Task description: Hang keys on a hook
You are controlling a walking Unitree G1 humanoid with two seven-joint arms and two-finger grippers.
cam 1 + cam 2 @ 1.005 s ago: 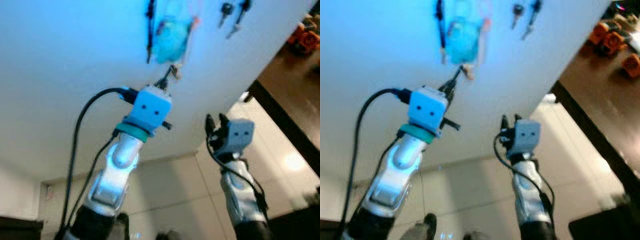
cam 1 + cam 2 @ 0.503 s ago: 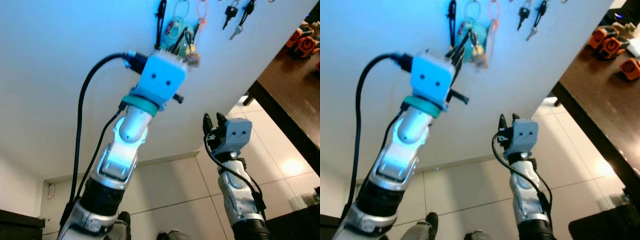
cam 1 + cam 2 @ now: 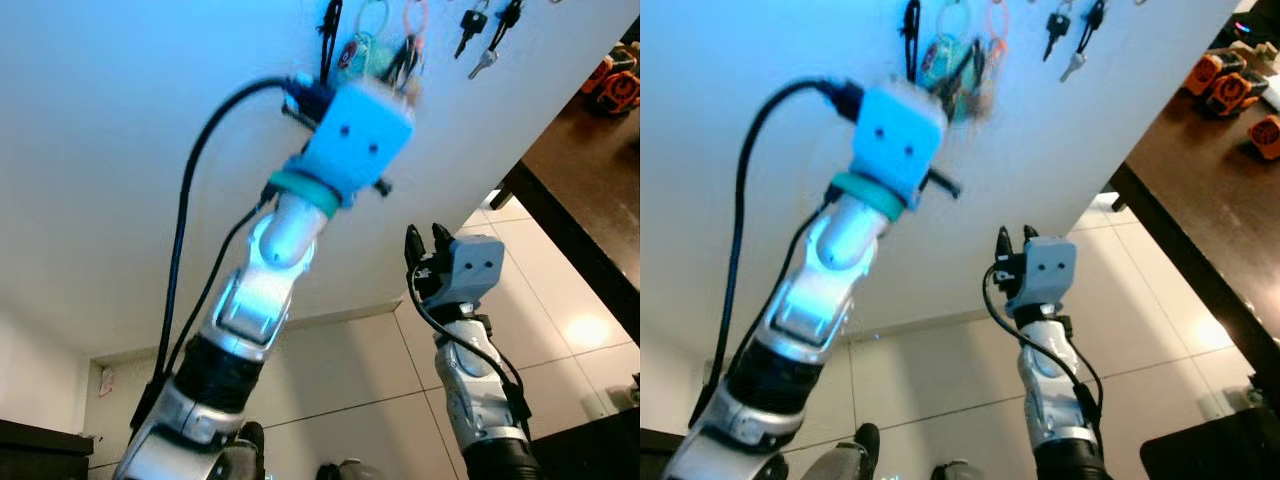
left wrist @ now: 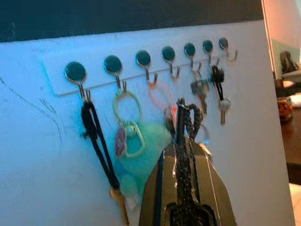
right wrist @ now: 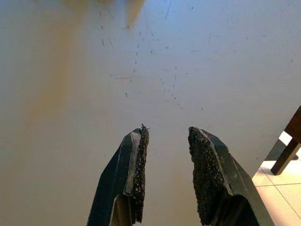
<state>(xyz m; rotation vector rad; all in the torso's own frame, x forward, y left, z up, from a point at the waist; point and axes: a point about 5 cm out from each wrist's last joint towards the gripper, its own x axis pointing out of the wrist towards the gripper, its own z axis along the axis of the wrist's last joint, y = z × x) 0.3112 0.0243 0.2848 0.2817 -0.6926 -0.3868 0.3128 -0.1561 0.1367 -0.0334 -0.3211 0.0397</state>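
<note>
left wrist view: left hand [image 4: 184, 110] clenched on key ring [image 4: 194, 114] near hook rack [image 4: 143, 70]; right hand [image 5: 167, 136] released, idle.

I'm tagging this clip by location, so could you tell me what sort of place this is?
Probably a home hallway or entry: a rack of hooks on a white wall with keys hanging, a tiled floor, and a dark table to the right.
</note>
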